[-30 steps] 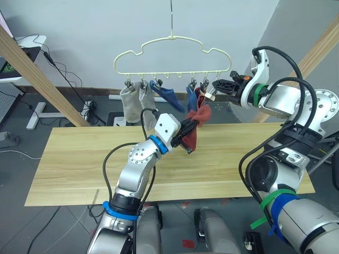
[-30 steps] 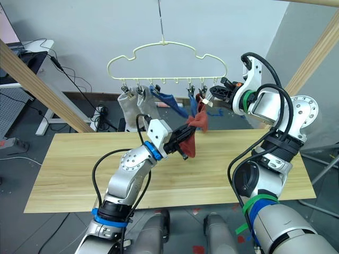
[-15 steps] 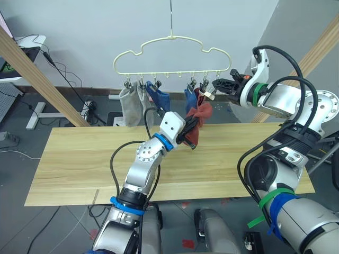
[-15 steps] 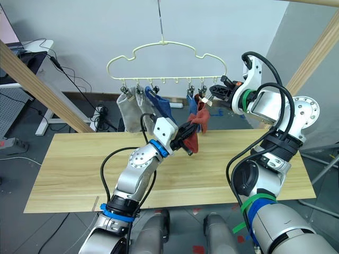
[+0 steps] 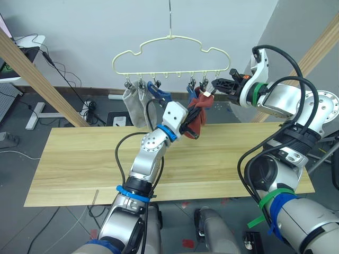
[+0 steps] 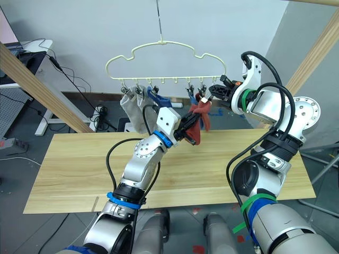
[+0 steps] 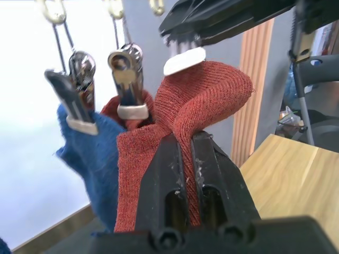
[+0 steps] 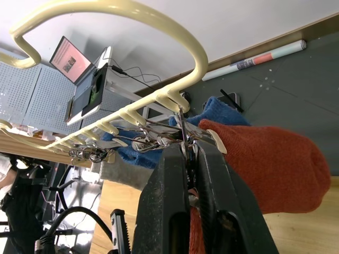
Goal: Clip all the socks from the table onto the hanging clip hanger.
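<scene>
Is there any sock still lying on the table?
No: the table has no sock lying on it, and the last rust-red sock is held up in the left gripper at the clip hanger.

Rust-red sock (image 7: 206, 90); blue sock (image 7: 85, 153); pale-yellow clip hanger (image 5: 169, 45)

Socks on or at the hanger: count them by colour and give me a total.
Grey socks: 2
Blue socks: 2
Rust-red socks: 2, one clipped, one in the left hand at the clip that the right hand squeezes
Total: 6
</scene>
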Tool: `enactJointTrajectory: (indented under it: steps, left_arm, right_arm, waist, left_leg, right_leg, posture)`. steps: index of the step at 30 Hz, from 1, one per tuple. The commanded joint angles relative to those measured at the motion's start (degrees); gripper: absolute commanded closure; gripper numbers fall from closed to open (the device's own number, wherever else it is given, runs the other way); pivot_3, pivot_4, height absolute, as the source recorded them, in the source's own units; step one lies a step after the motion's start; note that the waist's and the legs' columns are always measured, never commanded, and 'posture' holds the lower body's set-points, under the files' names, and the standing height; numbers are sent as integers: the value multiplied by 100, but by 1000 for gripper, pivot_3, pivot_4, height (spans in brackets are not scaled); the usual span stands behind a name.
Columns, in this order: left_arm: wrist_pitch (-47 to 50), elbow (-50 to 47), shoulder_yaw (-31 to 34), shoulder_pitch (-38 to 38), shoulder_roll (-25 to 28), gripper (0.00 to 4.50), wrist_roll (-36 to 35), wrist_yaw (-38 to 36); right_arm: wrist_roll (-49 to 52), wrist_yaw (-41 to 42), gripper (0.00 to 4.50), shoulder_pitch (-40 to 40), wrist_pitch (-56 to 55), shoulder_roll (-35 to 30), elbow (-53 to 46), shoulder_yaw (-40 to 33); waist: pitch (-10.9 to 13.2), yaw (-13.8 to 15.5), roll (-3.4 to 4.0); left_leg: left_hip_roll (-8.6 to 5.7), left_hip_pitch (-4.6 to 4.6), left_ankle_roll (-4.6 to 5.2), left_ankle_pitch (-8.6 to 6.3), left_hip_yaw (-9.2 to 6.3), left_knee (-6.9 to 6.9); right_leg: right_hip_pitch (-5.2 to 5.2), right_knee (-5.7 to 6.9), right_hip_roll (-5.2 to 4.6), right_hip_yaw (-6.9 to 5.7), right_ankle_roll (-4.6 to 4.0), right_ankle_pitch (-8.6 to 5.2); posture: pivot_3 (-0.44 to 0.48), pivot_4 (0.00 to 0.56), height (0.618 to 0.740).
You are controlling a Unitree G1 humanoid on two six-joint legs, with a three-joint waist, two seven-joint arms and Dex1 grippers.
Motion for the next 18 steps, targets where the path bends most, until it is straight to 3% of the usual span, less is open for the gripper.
enactJointTrajectory:
  steps: [1,4,5,15,16,18]
  left_arm:
    - [-165,-128,-7,-132,-120,4492,-69,-19]
    - [-145,-131,-7,-148,-150,4492,-80,-68]
    - [-137,-136,-4,-150,-157,4500,-83,-76]
    - [434,-429,-210,1,-362,4500,-500,-540]
    - [507,-451,-231,4,-386,4246,-537,-574]
    - [772,-473,-277,-4,-484,3760,-692,-669]
  right_arm:
    - [141,-69,4500,49,44,-73,-74,-39]
    - [186,-49,4500,84,44,-98,-91,21]
    - [195,-40,3832,88,44,-99,-92,24]
    - [275,186,401,176,44,-249,-198,117]
    - [276,214,20,174,44,-276,-204,101]
    - [282,293,0,194,44,-394,-265,60]
  waist:
    - [0,0,0]
    - [0,-4,0]
    - [0,-5,0]
    - [3,-69,5]
    - [3,-69,5]
    - [3,-69,5]
  left_leg:
    - [0,-1,0,0,0,0]
    - [0,-1,0,0,0,0]
    - [0,-2,0,0,0,0]
    - [1,-13,0,0,1,-2]
    - [1,-14,0,0,1,-2]
    - [1,-14,0,0,1,-2]
  right_leg:
    - [-1,0,0,0,0,0]
    - [-2,0,0,0,0,0]
    - [-3,0,1,0,0,0]
    - [-15,1,2,1,0,0]
    - [-15,0,2,1,0,0]
    - [-15,0,2,1,0,0]
  posture:
    - [-126,299,740]
    - [-126,299,740]
    - [-124,298,740]
    - [-119,296,740]
    - [-119,291,740]
    - [-121,291,740]
